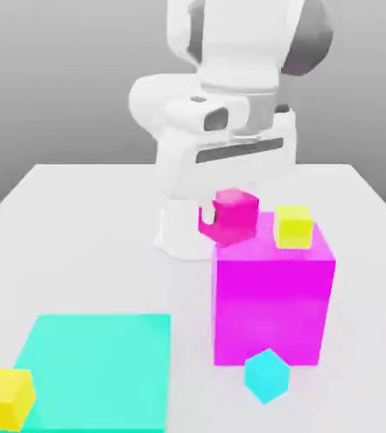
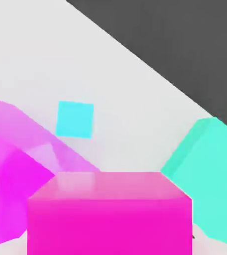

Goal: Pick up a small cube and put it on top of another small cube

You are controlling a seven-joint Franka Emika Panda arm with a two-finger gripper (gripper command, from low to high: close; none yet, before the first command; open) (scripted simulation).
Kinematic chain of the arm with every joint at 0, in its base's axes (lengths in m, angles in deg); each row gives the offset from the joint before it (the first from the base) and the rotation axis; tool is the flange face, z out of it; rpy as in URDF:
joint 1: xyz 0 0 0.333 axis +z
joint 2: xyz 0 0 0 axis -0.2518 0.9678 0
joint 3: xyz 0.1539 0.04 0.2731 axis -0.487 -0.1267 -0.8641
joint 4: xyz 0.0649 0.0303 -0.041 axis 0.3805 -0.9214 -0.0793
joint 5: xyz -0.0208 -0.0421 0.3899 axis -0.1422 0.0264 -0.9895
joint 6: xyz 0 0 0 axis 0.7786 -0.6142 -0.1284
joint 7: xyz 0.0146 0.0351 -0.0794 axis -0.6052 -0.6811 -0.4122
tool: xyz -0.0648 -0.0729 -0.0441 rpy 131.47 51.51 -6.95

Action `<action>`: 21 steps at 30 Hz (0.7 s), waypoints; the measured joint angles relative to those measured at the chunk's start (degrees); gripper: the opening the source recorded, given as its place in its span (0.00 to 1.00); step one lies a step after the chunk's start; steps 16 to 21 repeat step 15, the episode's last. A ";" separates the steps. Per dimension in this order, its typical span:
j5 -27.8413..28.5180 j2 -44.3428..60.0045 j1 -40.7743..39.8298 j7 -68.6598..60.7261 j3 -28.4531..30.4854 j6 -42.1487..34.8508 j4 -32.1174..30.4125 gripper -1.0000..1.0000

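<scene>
The small cube (image 1: 235,216), hot pink, hangs just under my white hand, above the back corner of the large magenta block (image 1: 272,300) on the exterior view's left. My gripper (image 1: 230,207) is shut on it. The same small cube (image 2: 109,214) sits very close to the camera in the hand view. A small yellow cube (image 1: 294,227) rests on top of the magenta block, just to the exterior view's right of the held cube. A small cyan cube (image 1: 267,375) lies on the table in front of the block, and the cyan cube (image 2: 74,118) also appears in the hand view.
A flat teal slab (image 1: 99,368) lies on the white table (image 1: 78,228) at the exterior view's front left, with a second small yellow cube (image 1: 6,397) at its near corner. The robot's base (image 1: 184,228) stands behind the magenta block. The hand view takes in the magenta block (image 2: 16,164) and teal slab (image 2: 210,169).
</scene>
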State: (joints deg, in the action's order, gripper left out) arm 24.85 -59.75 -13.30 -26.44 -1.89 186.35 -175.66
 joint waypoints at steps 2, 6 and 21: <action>-1.79 -1.88 2.18 -0.83 -0.70 -3.24 0.41 0.00; -3.98 -5.91 5.99 -2.34 -2.20 -9.33 2.29 0.00; -5.93 -4.06 7.69 -3.27 -4.37 -2.23 -2.94 1.00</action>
